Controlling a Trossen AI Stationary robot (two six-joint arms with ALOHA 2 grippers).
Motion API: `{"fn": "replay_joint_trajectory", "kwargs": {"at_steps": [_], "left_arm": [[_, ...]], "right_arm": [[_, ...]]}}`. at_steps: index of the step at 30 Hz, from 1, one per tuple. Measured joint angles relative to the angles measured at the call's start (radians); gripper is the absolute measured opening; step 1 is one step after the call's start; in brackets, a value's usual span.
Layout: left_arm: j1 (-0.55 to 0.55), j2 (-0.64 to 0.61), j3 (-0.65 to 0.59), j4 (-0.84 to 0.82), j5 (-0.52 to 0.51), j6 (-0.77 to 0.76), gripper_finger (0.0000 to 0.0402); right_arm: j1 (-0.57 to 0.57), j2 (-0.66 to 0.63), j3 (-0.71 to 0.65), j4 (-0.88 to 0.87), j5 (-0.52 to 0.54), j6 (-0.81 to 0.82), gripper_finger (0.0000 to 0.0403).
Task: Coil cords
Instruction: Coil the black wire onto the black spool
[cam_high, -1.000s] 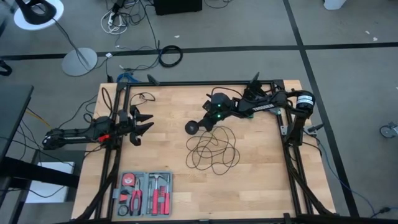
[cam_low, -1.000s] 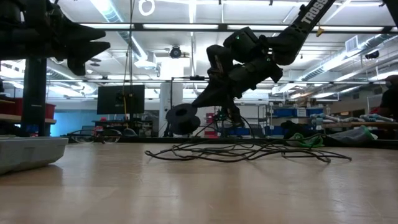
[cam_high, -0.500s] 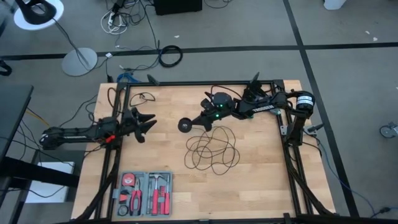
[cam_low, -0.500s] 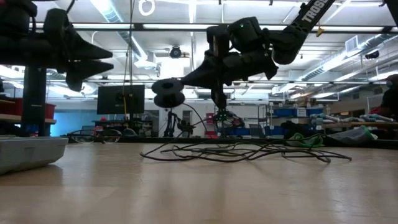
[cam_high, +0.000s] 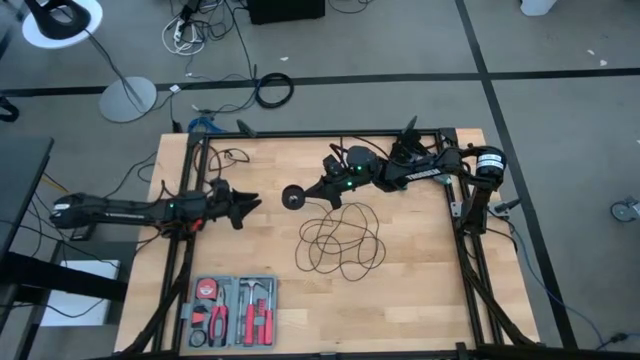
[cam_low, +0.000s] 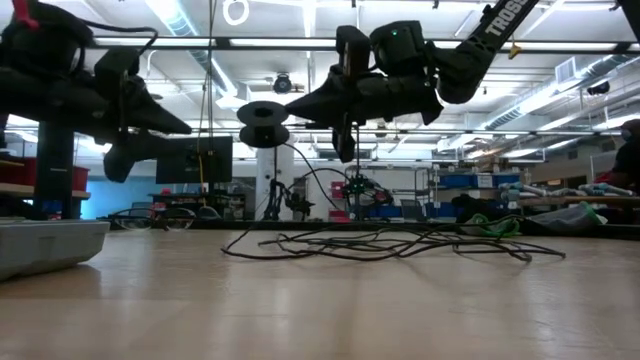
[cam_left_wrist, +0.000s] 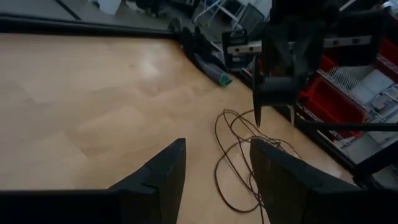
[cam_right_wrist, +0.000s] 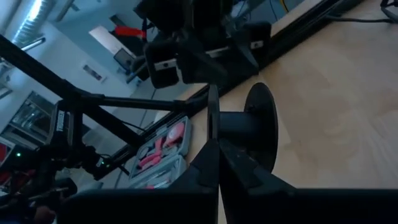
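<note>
The thin black cord lies in loose loops (cam_high: 340, 240) on the wooden table, right of centre. Its end is a small black spool-shaped puck (cam_high: 292, 197), held in the air over the table's middle with its discs level (cam_low: 263, 123). My right gripper (cam_high: 308, 192) reaches in from the table's right, nearly level, and is shut on the puck. My left gripper (cam_high: 248, 203) stands open left of the puck and points at it, touching nothing. The left wrist view shows the puck (cam_left_wrist: 273, 93) ahead, over the tip of its right-hand finger. My right gripper pinches the rim of one thin disc of the puck (cam_right_wrist: 212, 134) between its two fingers. The fingers come nearly level from the table's right. The puck is lifted clear, and the cord (cam_low: 310, 190) hangs slack from it down to the loops on the table.
An open tool case (cam_high: 232, 310) with red-handled tools sits at the near left. A small black wire (cam_high: 232, 156) lies at the far left corner. Black frame rails (cam_high: 462, 230) run along both sides of the table. A thick cable ring (cam_high: 273, 90) lies on the floor beyond.
My right gripper has tipped up, raising the puck and carrying it toward the table's left; the puck has turned from edge-up to discs level. The cord's loops have stayed on the table. My left gripper has sunk, rolled and moved a little toward the puck.
</note>
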Motion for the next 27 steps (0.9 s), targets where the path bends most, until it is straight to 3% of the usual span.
{"fn": "replay_joint_trajectory", "kwargs": {"at_steps": [17,27], "left_arm": [[0.002,0.260,0.000,0.268,-0.031,-0.047,0.0184],[0.051,0.346,0.000,0.283,-0.030,-0.080,0.0184]], "right_arm": [[0.013,0.000,0.000,0.005,-0.002,0.010,0.0000],[0.019,0.000,0.000,0.006,-0.002,0.009,0.0000]]}}
